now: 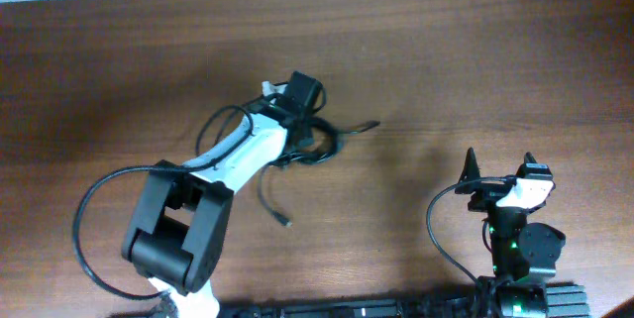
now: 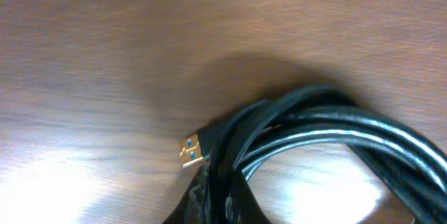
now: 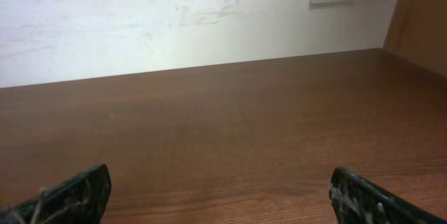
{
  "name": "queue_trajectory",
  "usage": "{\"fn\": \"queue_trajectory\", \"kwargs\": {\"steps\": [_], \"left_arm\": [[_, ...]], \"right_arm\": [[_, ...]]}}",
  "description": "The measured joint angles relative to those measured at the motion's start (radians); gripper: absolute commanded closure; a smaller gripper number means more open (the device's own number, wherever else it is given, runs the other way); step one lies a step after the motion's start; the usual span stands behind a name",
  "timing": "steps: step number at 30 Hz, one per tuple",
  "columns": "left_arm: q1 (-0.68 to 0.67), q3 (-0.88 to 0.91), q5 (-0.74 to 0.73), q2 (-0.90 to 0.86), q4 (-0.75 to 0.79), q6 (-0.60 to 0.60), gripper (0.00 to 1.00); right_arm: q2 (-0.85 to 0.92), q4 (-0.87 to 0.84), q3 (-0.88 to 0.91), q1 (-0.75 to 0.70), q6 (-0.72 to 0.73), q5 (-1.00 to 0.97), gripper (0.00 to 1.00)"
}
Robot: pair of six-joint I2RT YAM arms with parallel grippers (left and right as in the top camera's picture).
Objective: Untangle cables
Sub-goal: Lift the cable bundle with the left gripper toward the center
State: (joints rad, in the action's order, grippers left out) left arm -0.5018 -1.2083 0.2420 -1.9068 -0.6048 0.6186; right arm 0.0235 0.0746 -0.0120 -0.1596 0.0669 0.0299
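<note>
The cables (image 1: 319,141) lie as a small bundle of thin black loops at the table's middle. One tail runs right to a plug (image 1: 372,126), and another runs down to a small tip (image 1: 286,223). My left gripper (image 1: 300,120) is down on the bundle. In the left wrist view its fingers (image 2: 223,199) are shut on the black cords (image 2: 314,130), with a gold USB plug (image 2: 191,152) just left of them. My right gripper (image 1: 498,163) is open and empty, well right of the cables. Its fingers (image 3: 227,196) frame only bare table.
The dark wooden table (image 1: 475,51) runs to a pale wall (image 3: 174,21) at the far side. Thicker black arm wires loop beside the left arm base (image 1: 94,209) and the right arm base (image 1: 436,224).
</note>
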Motion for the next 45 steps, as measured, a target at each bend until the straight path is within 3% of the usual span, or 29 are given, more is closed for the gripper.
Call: {"fn": "queue_trajectory", "kwargs": {"steps": [2, 3, 4, 5, 7, 10, 17, 23, 26, 27, 29, 30, 33, 35, 38, 40, 42, 43, 45], "left_arm": [[0.071, -0.002, 0.094, 0.043, -0.146, -0.059, 1.0], [0.111, -0.003, 0.135, 0.071, -0.146, -0.114, 0.95], [0.136, -0.005, 0.164, 0.091, -0.146, -0.201, 0.49], [0.139, -0.005, 0.179, 0.095, -0.147, -0.306, 0.12], [0.139, -0.005, 0.186, 0.097, -0.148, -0.378, 0.0], [0.138, -0.01, 0.18, 0.097, -0.177, -0.361, 0.01], [0.14, -0.047, 0.166, 0.097, -0.229, -0.22, 0.34], [0.196, -0.045, 0.147, 0.076, -0.221, -0.211, 0.38], [0.196, -0.045, 0.092, 0.03, -0.197, -0.208, 0.62], [0.196, -0.045, 0.075, 0.002, -0.191, -0.208, 0.65], [0.196, -0.044, 0.06, -0.044, -0.19, -0.209, 0.99], [0.196, -0.044, 0.067, -0.059, -0.19, -0.21, 1.0], [0.196, -0.046, 0.085, -0.061, -0.196, -0.193, 1.0], [0.196, -0.047, 0.082, -0.061, -0.208, -0.117, 1.0], [0.201, -0.055, -0.064, -0.047, -0.301, 0.147, 1.0], [0.196, -0.055, -0.182, -0.031, -0.312, 0.288, 0.39], [0.19, -0.054, -0.303, -0.007, -0.312, 0.422, 0.21], [0.186, -0.054, -0.363, 0.018, -0.312, 0.482, 0.2], [0.186, -0.054, -0.357, 0.048, -0.312, 0.458, 0.01]], "right_arm": [[0.0, 0.0, 0.0, 0.0, 0.0, 0.0, 0.02], [0.0, 0.0, 0.0, 0.0, 0.0, 0.0, 0.01], [0.0, 0.0, 0.0, 0.0, 0.001, 0.0, 0.01], [0.0, 0.0, 0.0, 0.0, -0.001, 0.0, 0.01], [0.0, 0.0, 0.0, 0.0, 0.0, 0.0, 0.01], [0.0, 0.0, 0.0, 0.0, 0.0, 0.0, 0.02], [0.0, 0.0, 0.0, 0.0, 0.0, 0.0, 0.02], [0.0, 0.0, 0.0, 0.0, 0.0, 0.0, 0.01], [0.0, 0.0, 0.0, 0.0, 0.0, 0.0, 0.01], [0.0, 0.0, 0.0, 0.0, 0.0, 0.0, 0.01], [0.0, 0.0, 0.0, 0.0, 0.0, 0.0, 0.02], [0.0, 0.0, 0.0, 0.0, 0.0, 0.0, 0.01], [0.0, 0.0, 0.0, 0.0, 0.0, 0.0, 0.01], [0.0, 0.0, 0.0, 0.0, 0.0, 0.0, 0.01], [0.0, 0.0, 0.0, 0.0, 0.0, 0.0, 0.01], [0.0, 0.0, 0.0, 0.0, 0.0, 0.0, 0.01], [0.0, 0.0, 0.0, 0.0, 0.0, 0.0, 0.01], [0.0, 0.0, 0.0, 0.0, 0.0, 0.0, 0.01], [0.0, 0.0, 0.0, 0.0, 0.0, 0.0, 0.01]]}}
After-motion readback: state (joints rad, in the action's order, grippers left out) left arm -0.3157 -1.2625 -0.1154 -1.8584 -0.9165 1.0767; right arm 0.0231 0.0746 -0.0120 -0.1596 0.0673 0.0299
